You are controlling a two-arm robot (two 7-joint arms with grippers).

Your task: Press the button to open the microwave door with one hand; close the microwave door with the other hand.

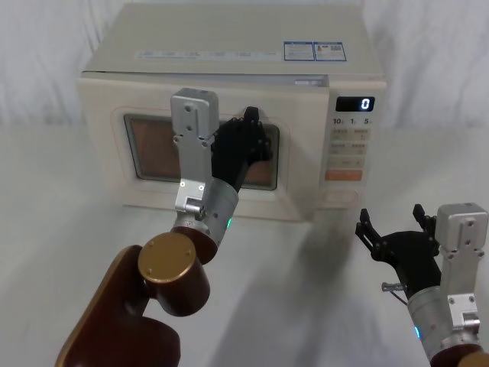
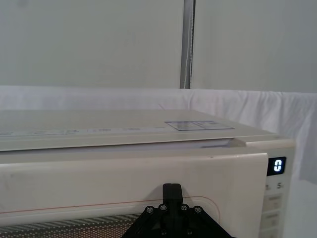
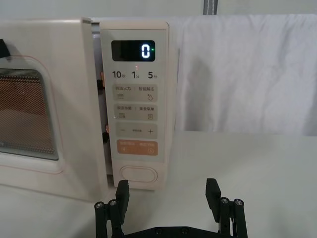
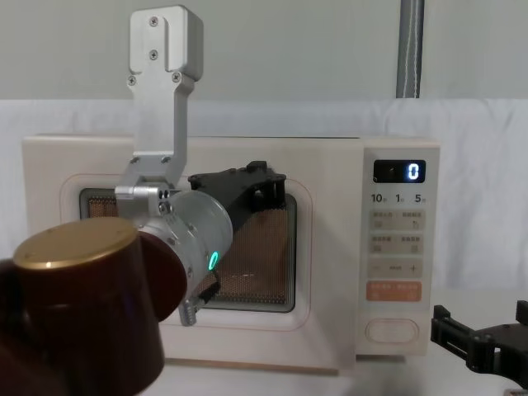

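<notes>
Head view: left end effector (image 1: 252, 134), fingers unclear, against microwave door (image 1: 153, 180); right end effector (image 1: 390, 229) spread.

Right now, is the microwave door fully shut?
No. In the right wrist view the microwave door stands slightly ajar, with a dark gap between its edge and the key panel.

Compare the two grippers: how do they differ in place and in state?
The left gripper is raised against the door glass; the right gripper hangs low, before the button. The right one's fingers stand open; the left one's I cannot tell. Both are black claws on silver links.
</notes>
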